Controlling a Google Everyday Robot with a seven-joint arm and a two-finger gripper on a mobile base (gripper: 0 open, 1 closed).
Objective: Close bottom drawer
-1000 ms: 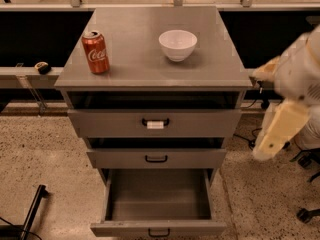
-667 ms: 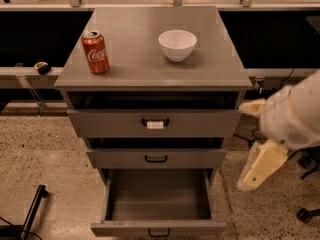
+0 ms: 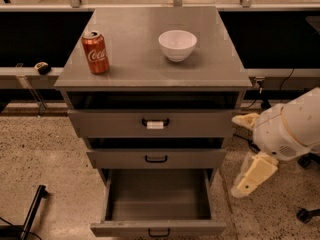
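The bottom drawer (image 3: 158, 228) of the grey cabinet (image 3: 152, 81) is pulled far out toward me. Its shallow tray is empty, and its small black loop handle (image 3: 158, 232) sits at the bottom edge of the view. The middle drawer (image 3: 156, 158) and the top drawer (image 3: 154, 123), which has a white tag on its handle, are each pulled out slightly. My gripper (image 3: 250, 176), cream-coloured on a white arm (image 3: 290, 129), hangs to the right of the cabinet. It is level with the middle drawer's right side and touches nothing.
A red cola can (image 3: 95, 52) and a white bowl (image 3: 177, 44) stand on the cabinet top. A black pole (image 3: 33, 211) lies on the speckled floor at lower left. Cables and a caster (image 3: 305, 215) are on the right. Dark shelving runs behind.
My arm has come down and to the left, from beside the top drawer to beside the middle drawer's right side. The drawers have not moved.
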